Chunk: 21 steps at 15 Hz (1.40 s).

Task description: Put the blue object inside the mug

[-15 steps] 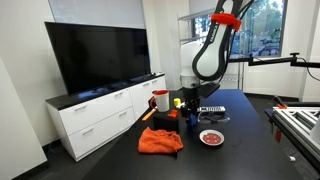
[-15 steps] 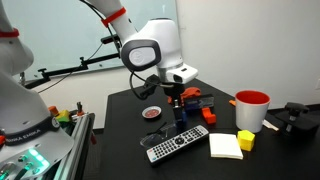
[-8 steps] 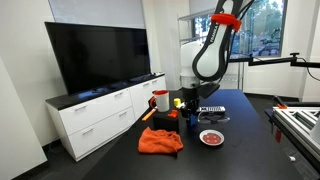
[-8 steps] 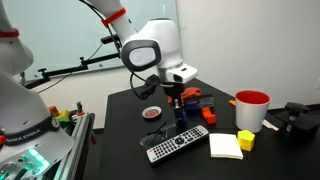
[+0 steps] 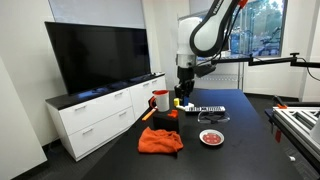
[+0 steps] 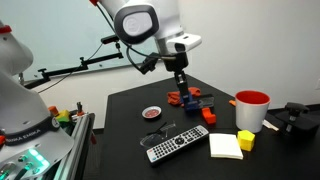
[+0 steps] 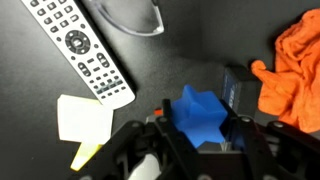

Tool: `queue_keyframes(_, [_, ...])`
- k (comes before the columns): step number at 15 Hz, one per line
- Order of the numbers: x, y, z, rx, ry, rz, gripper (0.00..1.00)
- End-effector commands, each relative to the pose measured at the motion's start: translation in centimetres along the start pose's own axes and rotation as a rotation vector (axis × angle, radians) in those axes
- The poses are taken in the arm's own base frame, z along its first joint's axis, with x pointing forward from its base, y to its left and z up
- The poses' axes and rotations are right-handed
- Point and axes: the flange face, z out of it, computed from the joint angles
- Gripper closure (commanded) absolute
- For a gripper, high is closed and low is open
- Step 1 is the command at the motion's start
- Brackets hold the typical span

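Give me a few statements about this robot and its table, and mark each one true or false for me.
1. The gripper holds the blue object between its fingers. True.
2. The blue object is inside the mug. False: it is in the gripper, and the mug stands apart from it.
3. A remote control lies on the table. True.
4. The orange cloth is draped over the mug. False: it lies crumpled on the table, apart from the mug.
5. The mug lies on its side. False: it stands upright.
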Motion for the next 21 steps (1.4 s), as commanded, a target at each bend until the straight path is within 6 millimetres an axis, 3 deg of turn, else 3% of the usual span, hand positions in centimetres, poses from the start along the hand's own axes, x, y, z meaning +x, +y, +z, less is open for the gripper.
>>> queue_keyframes(1, [1.2, 1.8, -5.9, -0.022, 0.023, -0.003, 0.78])
queue_keyframes(3, [1.9, 2.4, -7.9, -0.031, 0.032, 0.004, 0.78])
queue_keyframes(6, [3.6, 3.2, -8.6, -0.038, 0.054, 0.05, 0.78])
queue_keyframes(10, [7.9, 5.3, -7.4, -0.051, 0.098, 0.158, 0.78])
queue_keyframes(15, [13.4, 7.2, -4.3, -0.068, 0.134, 0.265, 0.78])
queue_keyframes(21, [17.7, 6.3, -2.2, -0.064, 0.164, 0.336, 0.78])
